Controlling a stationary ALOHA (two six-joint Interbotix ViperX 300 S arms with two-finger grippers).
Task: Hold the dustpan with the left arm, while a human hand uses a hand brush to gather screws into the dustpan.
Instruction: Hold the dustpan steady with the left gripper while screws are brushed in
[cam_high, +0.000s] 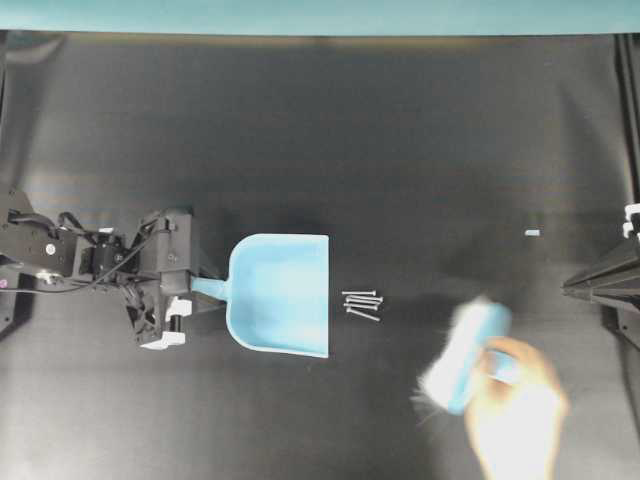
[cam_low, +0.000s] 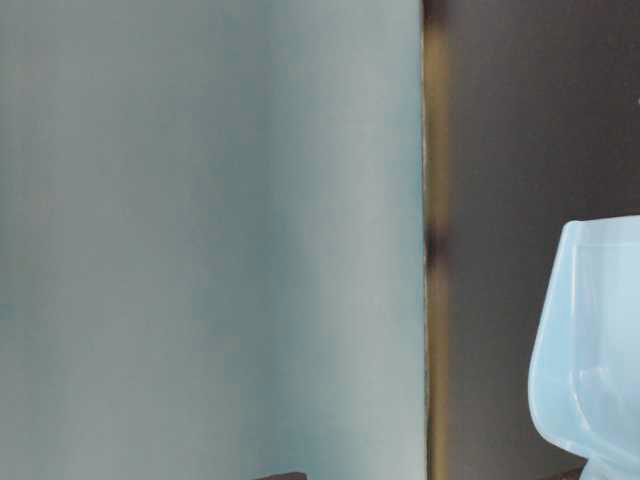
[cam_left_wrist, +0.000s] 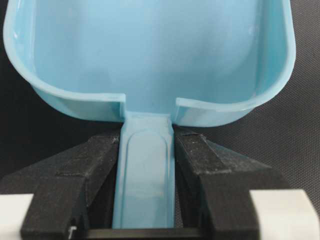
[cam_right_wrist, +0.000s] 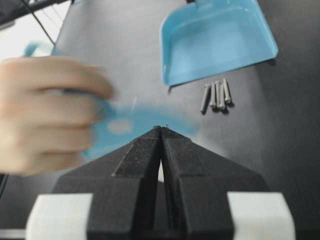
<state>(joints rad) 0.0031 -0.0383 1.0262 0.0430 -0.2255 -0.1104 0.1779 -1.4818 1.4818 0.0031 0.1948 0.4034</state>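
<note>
The dustpan (cam_high: 285, 293) is lying flat on the black counter (cam_high: 330, 140), mouth facing the right side of the overhead view, and the left gripper (cam_left_wrist: 145, 200) is clamping its narrow handle between both black fingers (cam_left_wrist: 85, 170) — a snug pinch on either edge of the handle, right where it joins the pan. It looks like thin, light moulded plastic, stiff enough to keep its shape but smooth and rather slick, so I would guess the handle is the only sensible place to hold it; a grip on the wide pan wall would likely slide or flex. The screws (cam_high: 362, 303) are lying bunched just beside the pan's open lip, apart from it, small and hard and probably apt to roll or skitter on the cloth-like surface. The hand (cam_high: 515, 410) is coming in from the lower right, blurred, holding the brush (cam_high: 468, 357) with its white bristles pointing toward the screws — well apart from them yet. The right gripper (cam_right_wrist: 161, 131) is sitting with its fingers pressed together, holding nothing, parked at the far right edge. There is plenty of open counter between brush and screws, and behind the pan too; the pan's front lip needs to be sitting flush on the counter, I think, or the screws will slip under it.
</note>
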